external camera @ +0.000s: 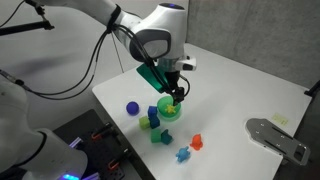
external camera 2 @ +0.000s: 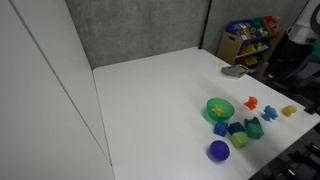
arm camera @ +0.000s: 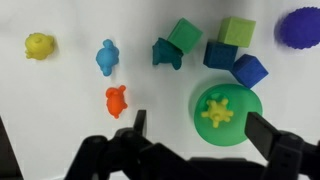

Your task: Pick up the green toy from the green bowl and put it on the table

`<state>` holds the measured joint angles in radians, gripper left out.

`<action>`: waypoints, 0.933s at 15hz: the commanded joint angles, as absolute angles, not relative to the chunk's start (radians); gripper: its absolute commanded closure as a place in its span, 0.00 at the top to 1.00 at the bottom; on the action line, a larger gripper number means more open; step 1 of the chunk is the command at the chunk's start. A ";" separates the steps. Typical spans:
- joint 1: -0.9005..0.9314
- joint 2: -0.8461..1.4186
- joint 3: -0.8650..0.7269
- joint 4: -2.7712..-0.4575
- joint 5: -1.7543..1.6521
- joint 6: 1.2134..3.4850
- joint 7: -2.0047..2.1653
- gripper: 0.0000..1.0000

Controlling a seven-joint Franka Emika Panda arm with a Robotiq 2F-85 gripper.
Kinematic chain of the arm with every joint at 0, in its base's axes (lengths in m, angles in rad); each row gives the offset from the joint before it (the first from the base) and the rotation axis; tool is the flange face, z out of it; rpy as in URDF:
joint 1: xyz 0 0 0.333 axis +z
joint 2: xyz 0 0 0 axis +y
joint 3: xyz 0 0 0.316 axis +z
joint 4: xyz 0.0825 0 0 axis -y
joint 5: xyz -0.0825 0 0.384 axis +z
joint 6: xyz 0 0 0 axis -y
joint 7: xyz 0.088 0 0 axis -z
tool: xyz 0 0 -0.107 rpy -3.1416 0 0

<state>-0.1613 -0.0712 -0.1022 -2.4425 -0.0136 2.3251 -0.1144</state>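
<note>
The green bowl (arm camera: 240, 138) stands on the white table (arm camera: 60, 115) and holds a yellow-green spiky toy (arm camera: 218, 112). In the wrist view my gripper (arm camera: 200, 128) is open and empty above the bowl, with one finger to its left and the other at its right rim. In an exterior view the gripper (external camera: 173, 88) hovers well above the bowl (external camera: 170, 111). The bowl (external camera 2: 219, 108) with the toy also shows near the table's edge in an exterior view, where the gripper is not clearly visible.
Blue and green blocks (arm camera: 222, 55) and a teal toy (arm camera: 165, 52) lie close in front of the bowl. A purple ball (arm camera: 300, 27), an orange toy (arm camera: 116, 100), a light-blue toy (arm camera: 106, 56) and a yellow toy (arm camera: 38, 45) lie around. A grey metal piece (external camera: 275, 135) sits on the table.
</note>
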 commanded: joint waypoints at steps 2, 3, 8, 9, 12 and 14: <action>-0.116 -0.304 -0.090 -2.503 -0.037 2.147 -0.122 1.00; -0.108 -0.344 -0.085 -2.506 -0.040 2.110 -0.118 1.00; -0.087 -0.552 -0.061 -2.499 -0.041 1.932 -0.096 1.00; -0.084 -0.585 -0.057 -2.494 -0.038 1.902 -0.091 1.00; -0.080 -0.677 -0.052 -2.477 -0.033 1.827 -0.088 1.00; -0.078 -0.715 -0.048 -2.469 -0.033 1.793 -0.083 1.00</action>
<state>-0.0899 -0.6531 -0.0508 -2.4806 -0.0215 1.8495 -0.1101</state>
